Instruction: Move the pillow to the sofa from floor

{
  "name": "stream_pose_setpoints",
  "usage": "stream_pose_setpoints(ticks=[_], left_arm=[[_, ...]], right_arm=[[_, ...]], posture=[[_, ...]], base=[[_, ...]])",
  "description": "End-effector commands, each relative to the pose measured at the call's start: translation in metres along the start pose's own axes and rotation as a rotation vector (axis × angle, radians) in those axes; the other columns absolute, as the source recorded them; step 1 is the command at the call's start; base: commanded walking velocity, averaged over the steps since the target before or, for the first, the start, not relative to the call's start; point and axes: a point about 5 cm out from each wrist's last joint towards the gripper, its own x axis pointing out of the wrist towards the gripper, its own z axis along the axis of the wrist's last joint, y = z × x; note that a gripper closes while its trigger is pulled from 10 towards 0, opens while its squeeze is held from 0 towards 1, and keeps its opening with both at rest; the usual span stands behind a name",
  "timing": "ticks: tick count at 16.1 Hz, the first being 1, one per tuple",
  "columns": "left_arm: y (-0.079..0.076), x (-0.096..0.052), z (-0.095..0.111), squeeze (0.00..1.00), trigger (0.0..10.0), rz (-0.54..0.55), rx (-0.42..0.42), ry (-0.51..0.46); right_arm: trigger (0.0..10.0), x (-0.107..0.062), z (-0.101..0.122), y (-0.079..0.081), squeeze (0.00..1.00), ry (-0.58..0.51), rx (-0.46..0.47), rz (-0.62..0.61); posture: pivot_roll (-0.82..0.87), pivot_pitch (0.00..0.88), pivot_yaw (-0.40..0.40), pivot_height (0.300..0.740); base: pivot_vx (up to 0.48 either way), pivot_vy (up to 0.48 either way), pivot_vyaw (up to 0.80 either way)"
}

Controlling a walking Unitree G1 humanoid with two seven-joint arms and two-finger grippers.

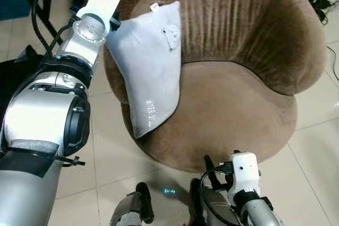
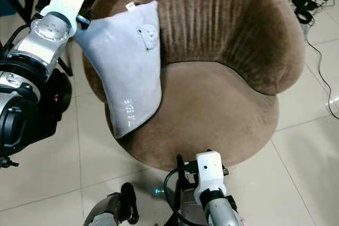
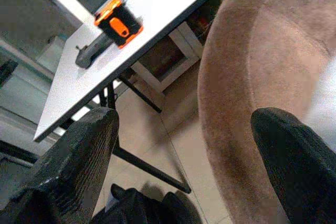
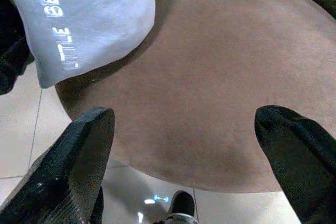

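Both spread-fingered grippers hold nothing; smooth grey pillow [image 1: 151,72] seemingly leans on round velvety sofa [image 1: 249,62].

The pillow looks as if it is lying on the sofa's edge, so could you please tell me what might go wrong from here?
1. The pillow lies over the sofa's left rim, its lower corner hanging past the seat edge; it might slide to the tiled floor.
2. The left tool is open beside the pillow's upper corner; pulling back carelessly could drag it off.
3. The right tool, open before the seat, could bump the sofa front.
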Motion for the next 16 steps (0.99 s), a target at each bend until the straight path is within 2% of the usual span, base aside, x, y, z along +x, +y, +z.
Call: stream_pose_setpoints(ticks=[1,2,5,7,10,11,12,13,15,16], left_arm=[[0.007,0.001,0.013,1.0,10.0,0.009,-0.036,-0.034],[0.007,0.001,0.02,0.0,10.0,-0.006,-0.075,-0.055],[0.006,0.001,0.017,0.0,10.0,-0.018,-0.139,-0.068],[0.003,-0.001,0.002,0.0,10.0,-0.035,-0.202,-0.06],[-0.015,-0.005,-0.023,0.0,10.0,-0.136,-0.341,-0.022],[-0.037,-0.009,-0.035,0.0,10.0,-0.236,-0.373,0.0],[-0.085,-0.024,-0.056,0.0,10.0,-0.434,-0.427,0.043],[-0.125,-0.042,-0.074,0.0,10.0,-0.559,-0.488,0.081],[-0.158,-0.065,-0.092,0.0,10.0,-0.641,-0.559,0.086],[-0.165,-0.071,-0.094,0.0,10.0,-0.647,-0.591,0.07]], right_arm=[[10.0,-0.002,-0.008,0.001,0.0,0.038,0.009,0.007],[10.0,0.0,-0.008,0.0,0.0,0.036,0.008,0.008],[10.0,0.005,-0.007,-0.001,0.0,0.031,0.008,0.007],[10.0,0.007,-0.007,-0.002,0.0,0.027,0.007,0.008],[10.0,0.013,-0.007,-0.006,0.0,0.019,-0.001,0.01],[10.0,0.016,-0.006,-0.008,0.0,0.011,-0.009,0.019],[10.0,0.025,-0.002,-0.011,0.0,-0.004,-0.027,0.03],[10.0,0.036,0.003,-0.017,0.0,-0.017,-0.04,0.029],[10.0,0.053,0.018,-0.027,0.0,-0.053,-0.07,0.028],[10.0,0.059,0.022,-0.032,0.0,-0.062,-0.082,0.028]], posture=[[-0.36,0.254,0.015,0.74],[-0.35,0.253,0.017,0.74],[-0.34,0.246,0.017,0.74],[-0.34,0.241,0.016,0.74],[-0.3,0.226,0.009,0.74],[-0.27,0.212,0.001,0.74],[-0.24,0.191,-0.009,0.74],[-0.22,0.173,-0.025,0.74],[-0.18,0.149,-0.047,0.74],[-0.14,0.141,-0.063,0.74]], base=[[0.0,0.0,0.0],[0.0,0.0,0.0],[0.0,0.0,0.0],[0.0,0.0,0.0],[0.0,0.0,0.0],[0.0,0.0,0.0],[0.0,0.0,0.0],[0.0,0.0,0.0],[0.0,0.0,0.0],[0.0,0.0,0.0]])
